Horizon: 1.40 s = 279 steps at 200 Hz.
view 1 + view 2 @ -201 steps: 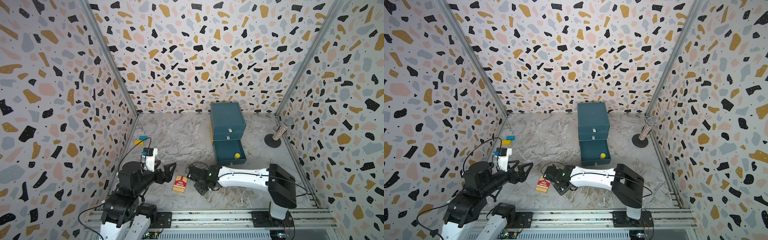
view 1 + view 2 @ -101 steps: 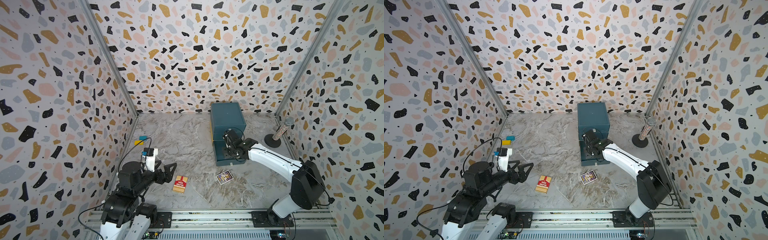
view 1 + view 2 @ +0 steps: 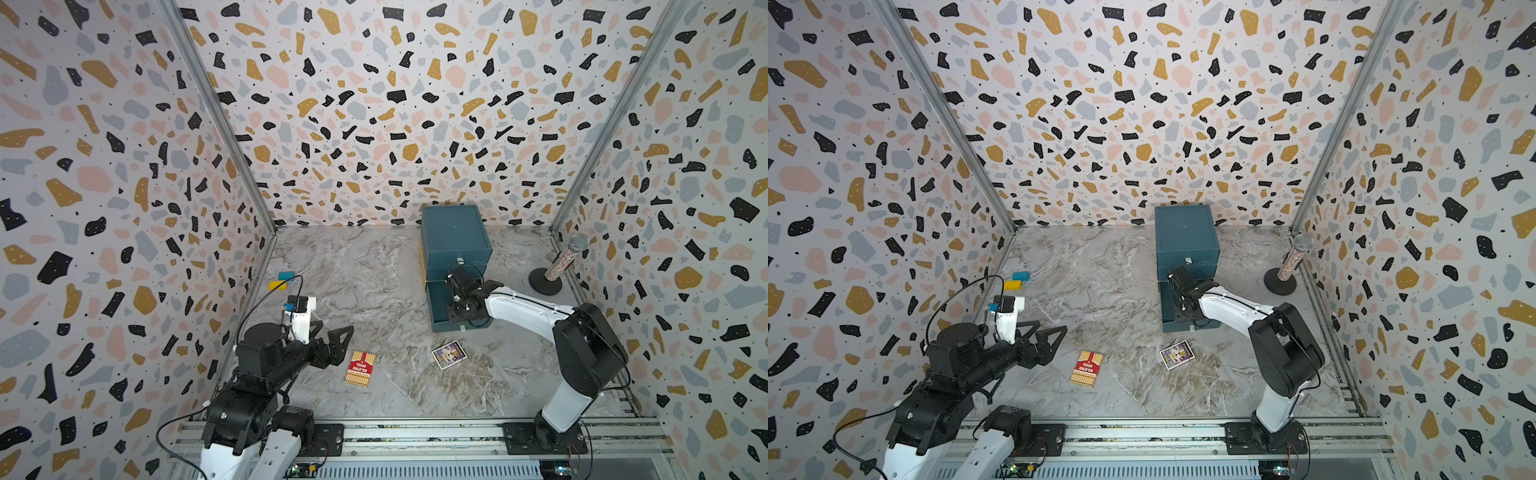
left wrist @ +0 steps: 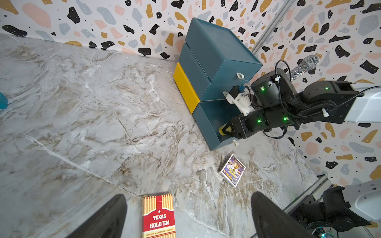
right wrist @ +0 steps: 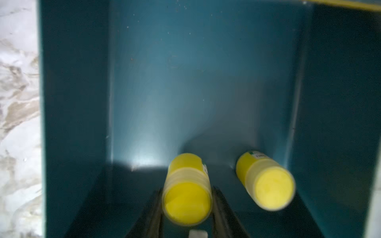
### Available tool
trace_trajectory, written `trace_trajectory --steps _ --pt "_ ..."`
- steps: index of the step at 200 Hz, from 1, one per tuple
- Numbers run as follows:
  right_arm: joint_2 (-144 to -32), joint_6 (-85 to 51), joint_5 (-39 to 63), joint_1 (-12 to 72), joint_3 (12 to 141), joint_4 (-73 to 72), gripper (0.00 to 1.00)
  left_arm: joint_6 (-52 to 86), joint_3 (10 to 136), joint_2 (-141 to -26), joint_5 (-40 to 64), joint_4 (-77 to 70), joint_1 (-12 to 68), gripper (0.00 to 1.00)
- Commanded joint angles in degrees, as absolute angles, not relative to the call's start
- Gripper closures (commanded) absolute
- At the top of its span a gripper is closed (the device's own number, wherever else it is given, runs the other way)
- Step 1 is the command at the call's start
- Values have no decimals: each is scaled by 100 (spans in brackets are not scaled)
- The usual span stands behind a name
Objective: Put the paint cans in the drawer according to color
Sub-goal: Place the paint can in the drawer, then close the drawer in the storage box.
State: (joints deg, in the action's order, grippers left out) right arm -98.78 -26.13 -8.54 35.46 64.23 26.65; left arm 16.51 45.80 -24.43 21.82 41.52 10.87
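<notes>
The dark teal drawer chest (image 3: 455, 232) (image 3: 1185, 232) stands at the back, its bottom drawer (image 4: 206, 123) pulled out. My right gripper (image 3: 457, 309) (image 5: 186, 214) reaches down into that drawer and is shut on a yellow paint can (image 5: 186, 197) (image 4: 221, 130), one finger on each side. A second yellow paint can (image 5: 266, 181) lies beside it on the drawer floor. No other paint cans show. My left gripper (image 3: 332, 338) (image 4: 189, 218) hovers open and empty at the front left.
A red Texas Hold'em card box (image 3: 360, 368) lies by the left gripper. A small colourful card box (image 3: 449, 354) lies in front of the open drawer. A microphone on a round stand (image 3: 559, 266) is at the right wall. Yellow (image 3: 277, 285) and blue (image 3: 286, 275) blocks lie at the left wall.
The right arm swung from the front of the floor, near the card boxes, back to the open bottom drawer. The left arm has not moved.
</notes>
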Motion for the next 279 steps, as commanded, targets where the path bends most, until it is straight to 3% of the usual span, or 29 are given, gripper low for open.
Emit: trace_trajectory --steps 1,18,49,70,113,144,158,205,279 --pt "-9877 -2729 -752 3516 6411 2591 75 1617 4694 -2417 2223 3963 1046 3" --pt "-9900 -2751 -775 3516 6382 2577 71 1617 4701 -2424 2215 3962 1045 3" --pt "-9763 -2708 -874 3516 6336 2532 48 1622 4695 -2425 2223 3964 1033 3" --pt "-9567 -2633 -987 3518 6311 2558 42 1617 4702 -2421 2230 3964 1031 3" --pt "-8589 -2643 -1155 3524 6135 2655 42 1622 4702 -2421 2224 3963 1037 3" --pt "-7784 -2919 -1160 3524 5702 2741 48 1617 4701 -2425 2230 3964 1037 3" --pt "-7479 -3213 -997 3524 5357 2729 53 1626 4701 -2424 2229 3964 1037 3" --pt "-6240 -4897 -312 3540 3569 1382 53 1628 4700 -2412 2228 3955 1024 3" --pt "-7422 -5344 -244 3507 3559 528 55 1627 4702 -2382 2230 3956 1029 3"
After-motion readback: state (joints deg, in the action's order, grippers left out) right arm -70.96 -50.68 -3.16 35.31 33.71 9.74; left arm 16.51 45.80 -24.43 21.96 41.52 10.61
